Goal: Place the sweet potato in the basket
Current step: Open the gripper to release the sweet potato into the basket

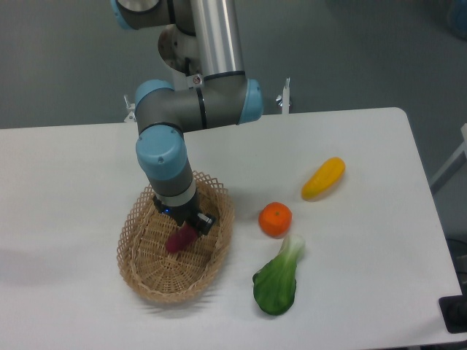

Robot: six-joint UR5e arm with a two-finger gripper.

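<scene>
The basket (175, 251) is showing tan woven wicker, rough and matt, with an openwork edge. The sweet potato (179, 238) is looking smooth and dull magenta. The gripper (186, 227) is appearing as dark, matt plastic or metal; which one cannot be told. The arm (211, 44) is gleaming with a brushed silver metal tube, while its joints are wearing matt grey housings and smooth light-blue plastic caps. The table (365, 277) is presenting a smooth, matt white top. The orange (275, 219) is looking faintly glossy, the yellow vegetable (323, 178) is shining smoothly, and the green leafy vegetable (277, 281) is showing a slightly waxy sheen.
</scene>
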